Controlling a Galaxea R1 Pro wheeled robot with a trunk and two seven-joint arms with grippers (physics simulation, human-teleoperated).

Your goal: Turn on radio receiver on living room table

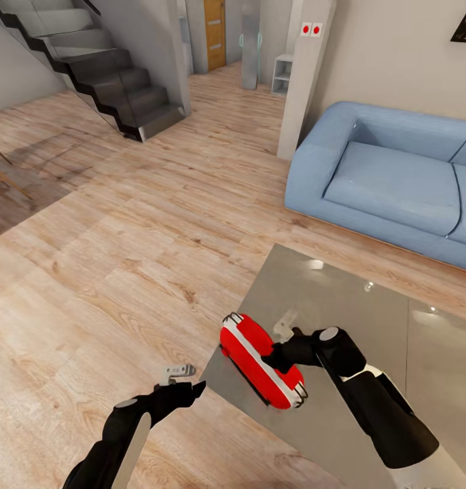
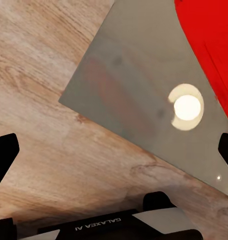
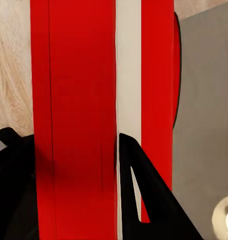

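The red radio (image 1: 257,356) with a white band is held up above the front corner of the glossy grey-beige table (image 1: 342,292). My right gripper (image 1: 277,356) is at the radio's far side, holding it. In the right wrist view the radio (image 3: 79,75) is gripped between the black fingers (image 3: 143,200) of the gripper (image 3: 64,135), with the table (image 3: 203,100) beside it. My left gripper (image 1: 189,380) hangs open over the wood floor just off the table corner. The left wrist view has the table corner (image 2: 128,75) and an edge of the radio (image 2: 208,40).
A pale-blue sofa (image 1: 396,176) stands behind the table at the right. A dark staircase (image 1: 104,68) rises at the back left, and a beige pillar (image 1: 304,75) stands beside the sofa. Light wood floor (image 1: 124,238) stretches left of the table.
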